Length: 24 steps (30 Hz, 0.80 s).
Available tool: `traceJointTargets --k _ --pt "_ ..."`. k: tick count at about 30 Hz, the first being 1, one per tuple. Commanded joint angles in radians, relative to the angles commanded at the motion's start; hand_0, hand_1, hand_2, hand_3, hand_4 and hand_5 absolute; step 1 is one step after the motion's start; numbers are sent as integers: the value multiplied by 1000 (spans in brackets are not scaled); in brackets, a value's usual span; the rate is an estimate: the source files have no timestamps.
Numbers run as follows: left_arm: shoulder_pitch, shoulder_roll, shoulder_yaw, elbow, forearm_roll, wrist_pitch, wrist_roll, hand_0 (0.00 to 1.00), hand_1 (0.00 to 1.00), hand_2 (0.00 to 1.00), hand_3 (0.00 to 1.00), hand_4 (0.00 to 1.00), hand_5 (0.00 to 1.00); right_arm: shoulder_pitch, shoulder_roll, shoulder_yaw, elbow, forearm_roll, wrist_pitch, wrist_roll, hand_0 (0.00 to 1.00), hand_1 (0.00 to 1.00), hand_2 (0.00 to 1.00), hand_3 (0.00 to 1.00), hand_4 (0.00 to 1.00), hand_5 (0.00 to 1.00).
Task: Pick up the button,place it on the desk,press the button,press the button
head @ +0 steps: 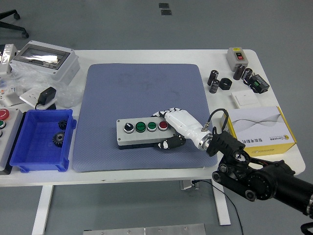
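From my seat the feed looks bright and even, lit softly from overhead, so nothing throws a hard shadow. I see only a thin dark band under the near edge of the button box [145, 132] and a faint one beneath the white hand [177, 127]. The clear lid of the grey case [45, 60] catches a pale glare. The white table [146, 55] is close to washed out. Focus holds sharp across the blue mat [142, 88]; the table edges bow slightly outward toward the corners.
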Motion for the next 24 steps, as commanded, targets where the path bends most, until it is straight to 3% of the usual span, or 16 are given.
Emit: traceJointTargets --k 9,10,16,17,21,22,24 --pt "1 0 -3 0 3 -3 -1 667 552 510 557 299 2 0 -4 7 8 8 32 -7 887 795 790 863 450 121" --pt "1 0 -4 0 4 -4 -2 667 552 508 557 299 2 0 -4 8 9 7 36 -9 890 794 791 871 496 147" --pt "2 1 -13 -2 9 -21 -10 667 552 508 557 299 2 0 -9 19 21 -4 66 -23 890 794 791 871 496 147" --pt "2 1 -14 -2 9 -25 -12 667 552 507 557 297 2 0 -11 21 24 -6 70 -26 900 810 823 909 655 197" --pt "3 1 -20 -3 11 -42 -20 667 552 507 557 297 2 -1 -17 28 36 -13 80 -33 900 810 823 909 655 197" --pt "3 1 -22 -3 12 -49 -22 667 551 507 557 295 2 -1 -21 31 42 -15 83 -35 915 839 883 983 769 194" --pt "3 1 -25 -4 13 -57 -26 667 551 507 557 295 2 -1 -26 35 50 -18 86 -38 915 839 883 983 769 194"
